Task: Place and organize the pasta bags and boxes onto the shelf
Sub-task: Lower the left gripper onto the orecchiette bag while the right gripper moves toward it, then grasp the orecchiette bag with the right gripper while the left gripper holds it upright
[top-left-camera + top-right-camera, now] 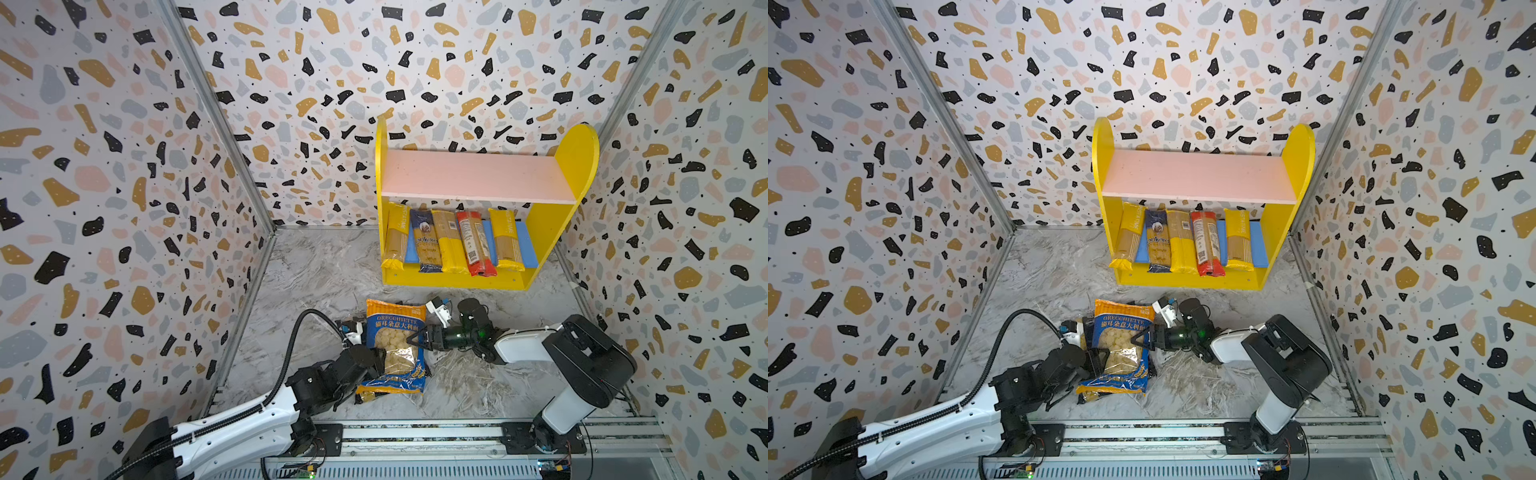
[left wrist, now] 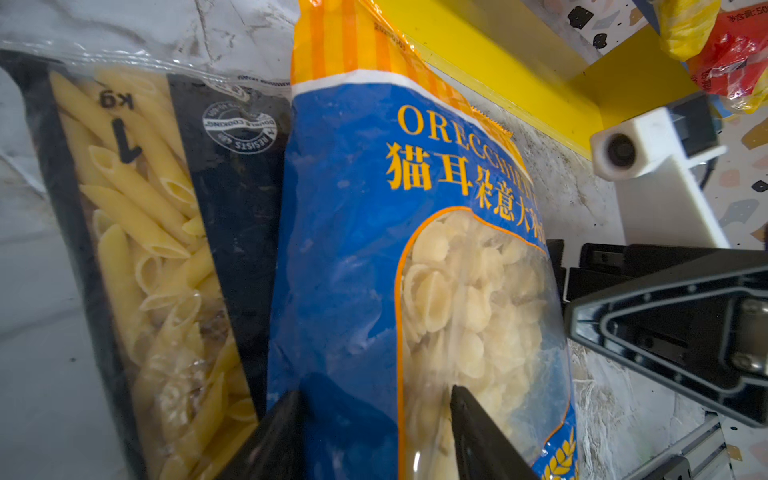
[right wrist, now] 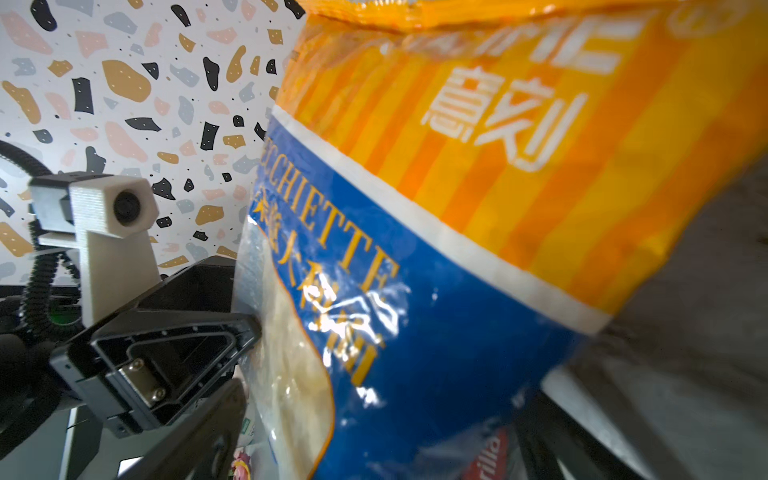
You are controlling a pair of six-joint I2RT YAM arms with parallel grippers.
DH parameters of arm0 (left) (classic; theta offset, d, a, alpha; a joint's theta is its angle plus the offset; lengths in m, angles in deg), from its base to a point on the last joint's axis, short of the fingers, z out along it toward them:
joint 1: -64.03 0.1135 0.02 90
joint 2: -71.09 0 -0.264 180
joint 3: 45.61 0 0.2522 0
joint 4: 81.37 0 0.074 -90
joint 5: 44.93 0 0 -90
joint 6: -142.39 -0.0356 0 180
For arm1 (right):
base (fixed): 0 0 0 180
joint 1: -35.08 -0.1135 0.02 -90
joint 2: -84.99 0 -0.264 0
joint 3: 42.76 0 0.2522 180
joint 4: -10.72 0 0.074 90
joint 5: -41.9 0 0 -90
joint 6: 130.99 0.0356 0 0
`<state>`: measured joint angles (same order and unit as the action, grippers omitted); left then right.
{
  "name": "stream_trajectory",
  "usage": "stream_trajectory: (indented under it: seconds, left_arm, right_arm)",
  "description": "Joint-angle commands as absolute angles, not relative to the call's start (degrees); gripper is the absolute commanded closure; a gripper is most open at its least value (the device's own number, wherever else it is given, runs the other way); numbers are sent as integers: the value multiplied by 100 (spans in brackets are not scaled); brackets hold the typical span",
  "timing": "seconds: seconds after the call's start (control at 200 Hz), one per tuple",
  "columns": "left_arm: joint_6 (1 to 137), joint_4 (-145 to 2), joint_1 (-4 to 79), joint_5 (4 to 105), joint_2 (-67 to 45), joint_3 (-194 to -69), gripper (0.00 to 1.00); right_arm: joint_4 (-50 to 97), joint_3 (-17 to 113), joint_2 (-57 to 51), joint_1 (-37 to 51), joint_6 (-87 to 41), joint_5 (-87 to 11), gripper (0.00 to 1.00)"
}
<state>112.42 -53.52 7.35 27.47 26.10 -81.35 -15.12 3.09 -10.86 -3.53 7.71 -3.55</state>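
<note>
While the orecchiette bag point(image 1: 395, 332) sits at seven o'clock from the shelf point(image 1: 478, 176) in both top views, the left gripper point(image 1: 379, 358) clamps its nine o'clock edge and the right gripper point(image 1: 415, 338) gapes at three o'clock. Left wrist view: fingers point(image 2: 478, 440) pinch the bag. Right wrist view: the bag looms between spread jaws.

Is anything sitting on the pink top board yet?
No, the pink upper board is bare; all five spaghetti packs lie below it on the blue lower board.
</note>
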Motion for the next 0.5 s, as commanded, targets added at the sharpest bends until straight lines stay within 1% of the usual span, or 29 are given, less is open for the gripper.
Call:
stream_trajectory:
  seconds: [0.0,0.19,0.495]
  left_arm:
    - [11172,-5737,750,2868,2667,-7999,43]
    - [11185,-5962,746,2925,2660,-7841,43]
    - [11024,-6391,750,3002,2095,-7925,43]
  right_arm:
    - [-2113,509,-1264,-379,1044,-139,1]
    - [-2411,681,-1551,-497,1151,-59,1]
    - [-2421,792,-1468,-712,1150,-38,1]
